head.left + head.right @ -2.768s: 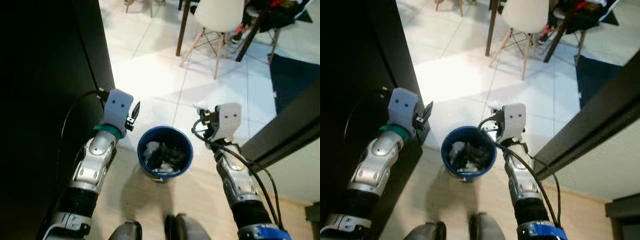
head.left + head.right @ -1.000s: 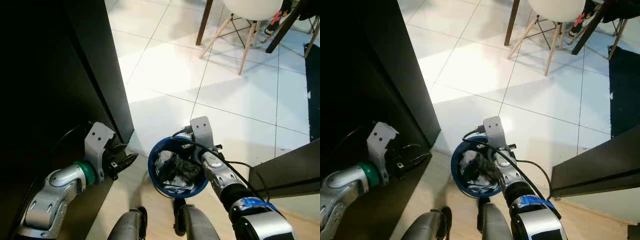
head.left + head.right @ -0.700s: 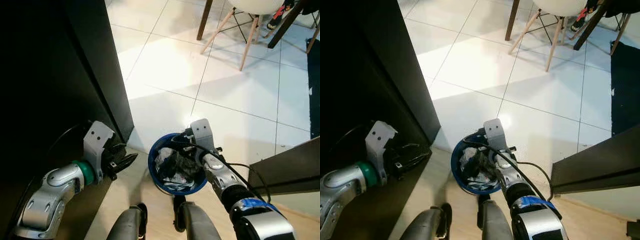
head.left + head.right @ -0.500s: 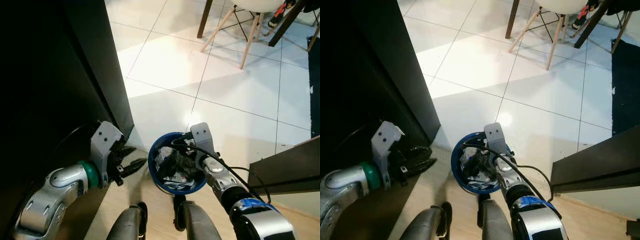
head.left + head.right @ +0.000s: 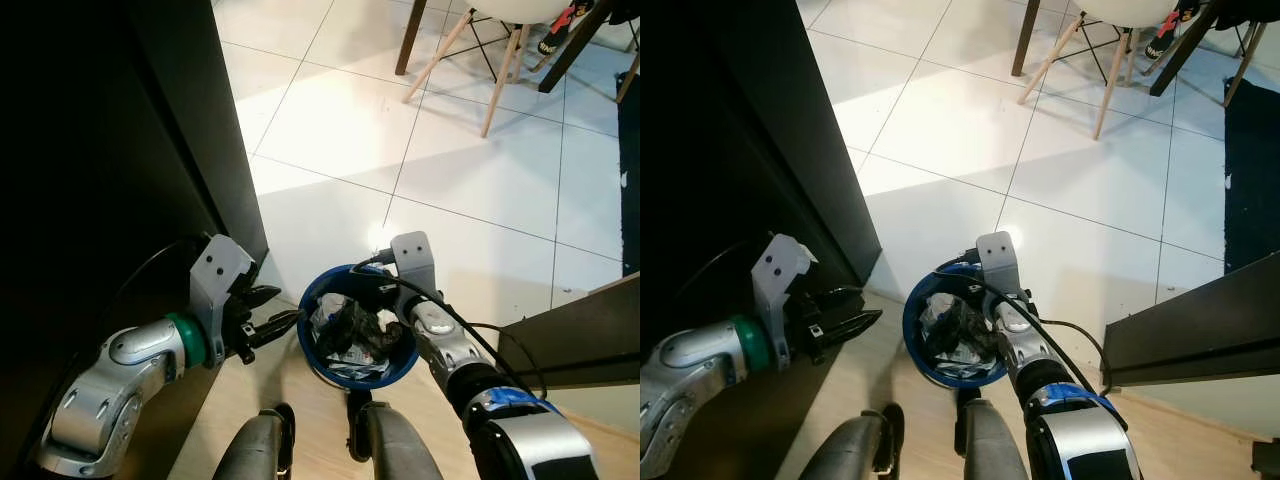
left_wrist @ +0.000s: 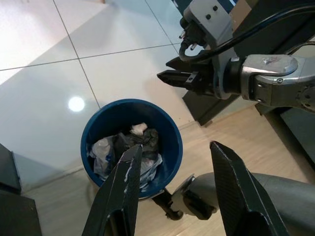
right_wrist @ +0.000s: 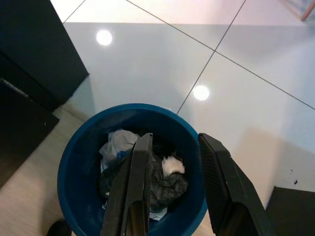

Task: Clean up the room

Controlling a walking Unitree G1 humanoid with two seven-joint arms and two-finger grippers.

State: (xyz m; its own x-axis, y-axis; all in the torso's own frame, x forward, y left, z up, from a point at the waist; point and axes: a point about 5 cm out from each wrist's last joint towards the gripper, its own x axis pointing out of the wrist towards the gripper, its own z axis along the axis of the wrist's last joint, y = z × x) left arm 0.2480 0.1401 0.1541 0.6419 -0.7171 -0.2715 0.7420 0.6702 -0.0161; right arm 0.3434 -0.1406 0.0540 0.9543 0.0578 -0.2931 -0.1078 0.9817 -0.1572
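Blue plastic bin (image 5: pixel 355 372) stands on the floor just ahead of the robot's two feet (image 5: pixel 320 450), at the seam where pale wood flooring meets white glossy tiles (image 5: pixel 470 180); it holds crumpled white paper and dark wrappers (image 7: pixel 142 172). Right gripper (image 7: pixel 172 196) hangs directly over the bin's mouth, its two black fingers (image 7: pixel 219 182) spread moderately apart with nothing between them, their tips well above the rim. Left gripper (image 5: pixel 275 320) is held level beside the bin on the robot's left, pointing toward the bin, its fingers (image 6: pixel 123 196) likewise parted and holding nothing, apart from the rim. Tall black cabinet (image 5: pixel 120 150) rises close behind the left arm. Dark furniture edge (image 5: pixel 580 340) borders the right side. Farther out on the tiles stand the wooden legs of a white chair (image 5: pixel 490 70) and a table.
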